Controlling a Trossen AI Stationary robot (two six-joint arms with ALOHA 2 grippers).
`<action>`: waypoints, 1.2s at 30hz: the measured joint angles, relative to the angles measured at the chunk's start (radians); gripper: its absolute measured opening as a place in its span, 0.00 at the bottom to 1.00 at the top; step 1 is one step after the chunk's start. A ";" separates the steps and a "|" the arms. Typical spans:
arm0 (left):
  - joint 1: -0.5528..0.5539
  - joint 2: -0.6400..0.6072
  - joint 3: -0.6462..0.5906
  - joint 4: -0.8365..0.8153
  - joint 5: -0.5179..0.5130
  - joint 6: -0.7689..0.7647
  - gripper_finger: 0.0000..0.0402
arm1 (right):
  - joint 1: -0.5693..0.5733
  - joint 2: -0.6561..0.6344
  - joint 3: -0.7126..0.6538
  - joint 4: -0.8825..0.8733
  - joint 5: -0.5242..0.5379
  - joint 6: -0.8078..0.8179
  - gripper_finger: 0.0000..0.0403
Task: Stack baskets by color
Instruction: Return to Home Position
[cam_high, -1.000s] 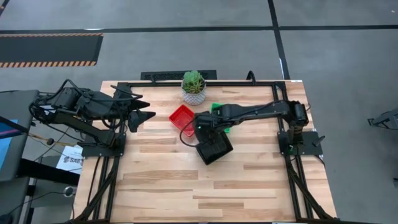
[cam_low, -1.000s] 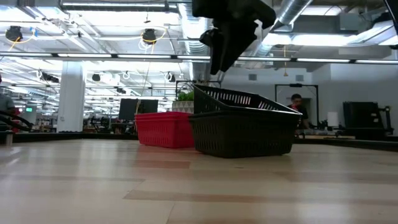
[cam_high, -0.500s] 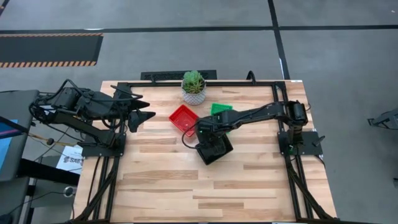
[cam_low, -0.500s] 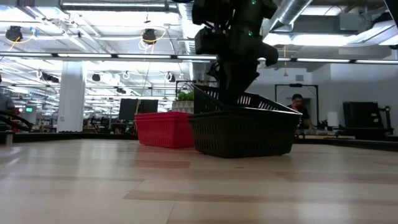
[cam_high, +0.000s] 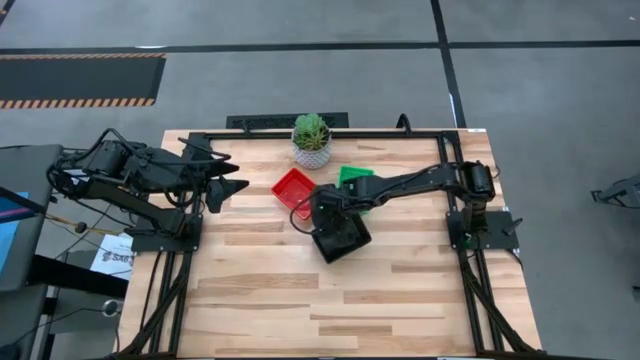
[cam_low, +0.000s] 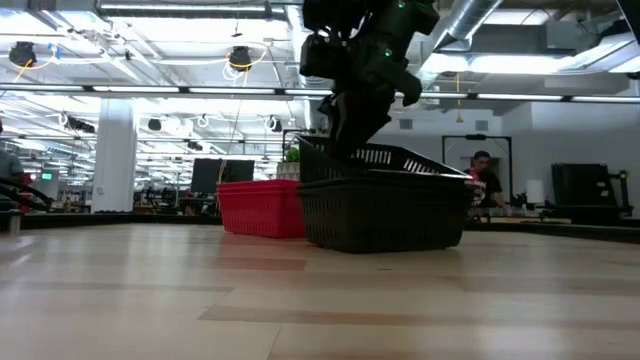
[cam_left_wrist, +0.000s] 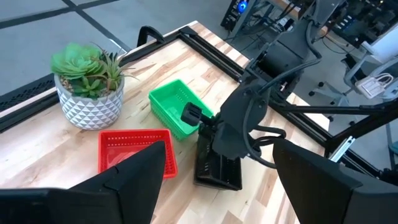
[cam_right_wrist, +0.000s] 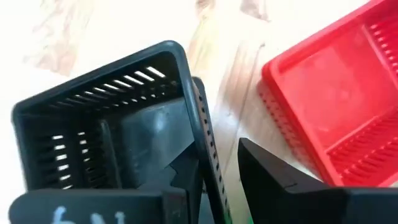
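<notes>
Within the last second the right gripper (cam_high: 323, 209) has dropped from above the black baskets (cam_high: 343, 240) down onto their far wall. The whole black pile has also slid a little across the table (cam_high: 400, 290), towards the red basket (cam_high: 293, 188). In the right wrist view one finger (cam_right_wrist: 273, 180) is outside that wall and the other inside. A gap still shows on the outer side, so the jaws look narrowly parted around the wall rather than clamped on it. From table height the top black basket (cam_low: 390, 158) sits tilted, one end riding higher than the pile beneath it, so it does not look fully seated. The black pile stands mid-table, just beside the red basket, and the green basket (cam_high: 352, 176) is behind the arm, near the plant (cam_high: 311, 138). The left gripper (cam_high: 240, 177) waits at the table's left edge with its fingers spread wide. The sorting itself looks nearly done, and this move reads as a nudge to settle the black pile before the arm retreats. The risk is that the push drags the pile into the red basket.
</notes>
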 joint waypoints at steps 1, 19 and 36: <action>0.000 0.000 0.000 0.000 0.000 0.000 0.71 | -0.002 0.000 -0.013 0.022 0.000 0.001 0.31; 0.000 0.000 0.000 -0.008 0.001 0.001 0.71 | -0.019 -0.060 0.076 -0.147 -0.028 0.082 0.31; 0.000 0.000 0.000 0.020 -0.076 0.000 0.71 | -0.027 -0.355 0.153 -0.063 -0.260 0.375 0.27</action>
